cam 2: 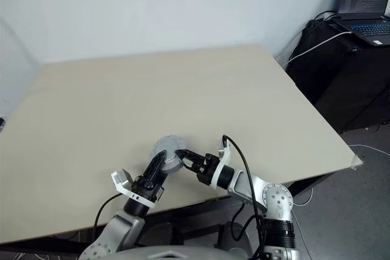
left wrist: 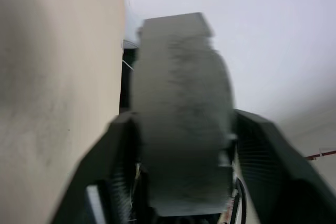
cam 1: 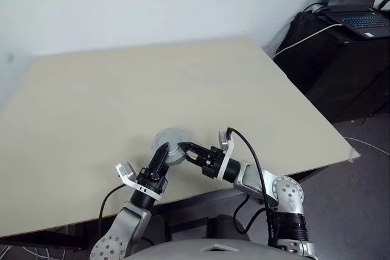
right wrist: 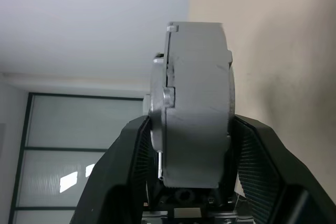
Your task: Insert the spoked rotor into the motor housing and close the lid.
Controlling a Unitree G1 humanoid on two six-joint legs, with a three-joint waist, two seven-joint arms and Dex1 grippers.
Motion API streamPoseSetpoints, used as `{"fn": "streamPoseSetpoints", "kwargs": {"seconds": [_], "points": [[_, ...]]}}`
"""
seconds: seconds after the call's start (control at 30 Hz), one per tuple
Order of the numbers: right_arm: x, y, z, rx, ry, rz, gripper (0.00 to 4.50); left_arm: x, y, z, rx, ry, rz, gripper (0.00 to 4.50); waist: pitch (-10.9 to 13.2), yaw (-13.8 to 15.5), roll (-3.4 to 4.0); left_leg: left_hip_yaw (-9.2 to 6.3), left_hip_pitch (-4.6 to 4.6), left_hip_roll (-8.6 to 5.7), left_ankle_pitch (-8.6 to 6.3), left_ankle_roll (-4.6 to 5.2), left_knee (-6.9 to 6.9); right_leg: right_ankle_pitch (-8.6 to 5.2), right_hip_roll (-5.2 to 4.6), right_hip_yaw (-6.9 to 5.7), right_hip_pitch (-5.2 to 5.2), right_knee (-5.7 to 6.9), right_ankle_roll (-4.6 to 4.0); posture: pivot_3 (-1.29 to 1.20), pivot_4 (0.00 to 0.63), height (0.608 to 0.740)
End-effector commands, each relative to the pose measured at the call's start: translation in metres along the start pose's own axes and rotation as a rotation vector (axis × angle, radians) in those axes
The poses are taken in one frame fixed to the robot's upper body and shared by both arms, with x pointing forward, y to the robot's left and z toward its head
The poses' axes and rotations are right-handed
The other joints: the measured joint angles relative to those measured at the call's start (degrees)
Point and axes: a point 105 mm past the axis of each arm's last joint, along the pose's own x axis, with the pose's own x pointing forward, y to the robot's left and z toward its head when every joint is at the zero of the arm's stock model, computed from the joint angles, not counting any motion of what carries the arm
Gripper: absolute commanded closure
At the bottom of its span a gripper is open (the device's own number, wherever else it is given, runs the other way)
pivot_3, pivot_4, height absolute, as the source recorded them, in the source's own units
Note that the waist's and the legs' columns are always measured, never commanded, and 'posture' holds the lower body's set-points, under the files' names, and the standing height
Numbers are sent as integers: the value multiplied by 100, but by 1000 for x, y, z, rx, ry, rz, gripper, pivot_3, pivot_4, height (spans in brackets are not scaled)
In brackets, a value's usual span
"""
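Both the left gripper and right gripper clamp the closed housing across its faces; rigid, heavy, smooth metal, so hold it square.

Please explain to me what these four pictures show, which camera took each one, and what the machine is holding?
This is a humanoid robot with two arms, each ending in a two-fingered black claw. The two wide pictures come from a pair of cameras on its head, looking down over its arms at a pale table. The other two come from small cameras on each wrist, looking out along that claw's fingers.

Both claws meet on one round grey disc-shaped assembly near the table's front edge. It appears to be the motor housing with the lid on it. The left claw grips it from one side, the right claw from the other. In the right wrist picture you see the assembly edge-on between the fingers, with a seam where two parts join. A laptop sits off to the side.
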Motion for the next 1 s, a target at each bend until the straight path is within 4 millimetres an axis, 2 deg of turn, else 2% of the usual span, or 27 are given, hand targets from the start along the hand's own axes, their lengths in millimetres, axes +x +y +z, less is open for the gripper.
{"fn": "streamPoseSetpoints", "kwargs": {"seconds": [0.03, 0.33, 0.57, 0.6, 0.77, 0.9, 1.0], "points": [[2, 19, 3, -25, -3, 87, 2419, 12, -16, -9, -40, -5, -88, 2414, 0, 2, 0, 0, 0, -1, 0, 0, 1, 0, 0, 0, 0, 0, 0, 0, 0, 740], [0, 22, 12, -144, -54, 64, 2419, 13, -17, -7, -31, -21, -92, 2414, -1, 7, -2, 0, 1, 0, 0, 0, 3, 0, 4, 2, 1, 2, 0, 0, 0, 740], [-6, 24, 13, -165, -61, 69, 154, 15, -19, 4, 6, -77, -97, 2414, -4, 14, -5, -1, 1, 0, 0, 0, 9, 1, 6, 5, 3, 6, 1, 0, 0, 740], [-6, 24, 13, -169, -61, 66, 0, 16, -19, 5, 10, -80, -97, 2414, -4, 14, -5, -1, 2, 0, 0, 0, 9, 1, 7, 5, 2, 7, 0, 0, 0, 740], [-9, 28, 14, -279, -56, 36, 0, 17, -18, 16, 56, -121, -80, 2414, -4, 20, -5, -1, 1, 0, 0, 0, 10, 1, 6, 6, 2, 8, 0, 0, 0, 740], [-12, 13, 20, -587, -72, -125, 0, 20, -15, 30, 96, -173, -58, 2414, -6, 42, -6, -1, 2, -2, 0, 0, 13, 1, 6, 7, 3, 8, 0, 0, 0, 740], [-16, 7, 24, -856, -107, -172, 0, 23, -14, 44, 125, -203, -44, 2414, -7, 78, -10, -4, 2, -4, 1, -1, 17, 0, 9, 4, 5, 11, 0, 0, 0, 740]]}}
